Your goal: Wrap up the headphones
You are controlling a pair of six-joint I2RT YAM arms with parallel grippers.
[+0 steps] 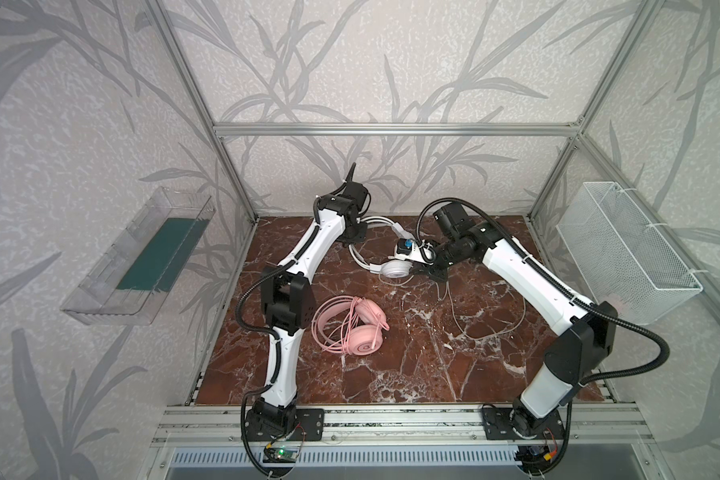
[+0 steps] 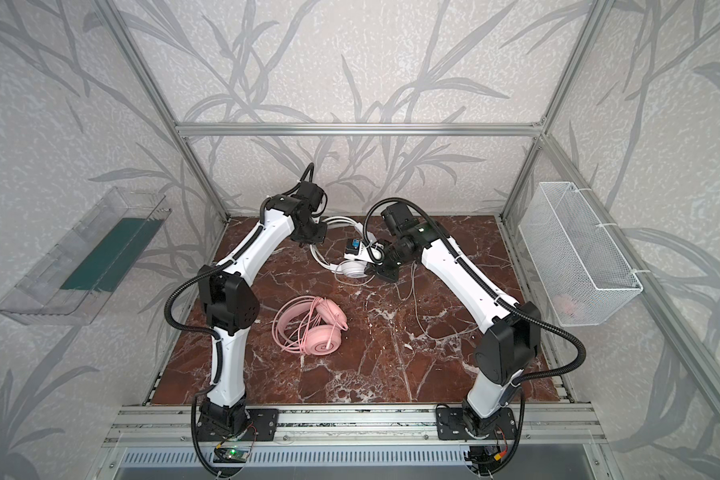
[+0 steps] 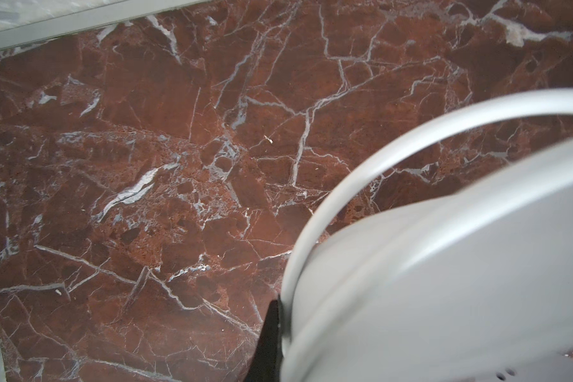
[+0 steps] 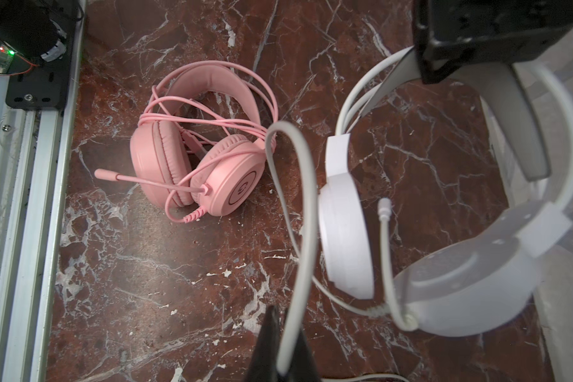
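Nearest on the red marble counter (image 1: 412, 374), toward the left arm: one pink headset (image 1: 352, 328), lying on its side with the two cups together. Pink cable (image 4: 212, 125) looped loosely over headband and cups, mic boom sticking out in the right wrist view.

Farther back, near the middle: one white headset (image 1: 393, 270), one round cup face up, headband arching toward the left arm. Lifted off the counter.

Two pincers at it. Left pincer (image 1: 356, 233) closed on the white headband at the far part of the arch. Right pincer (image 1: 429, 272) just beside the cup, clamped on the white cable (image 4: 303, 215), seen passing between the black fingers (image 4: 268, 347) in the right wrist view. Rest of that cable trailing slack across the counter toward the right arm.

Beyond, on the side walls: one clear tray (image 1: 138, 257) at left, one wire basket (image 1: 624, 249) at right.
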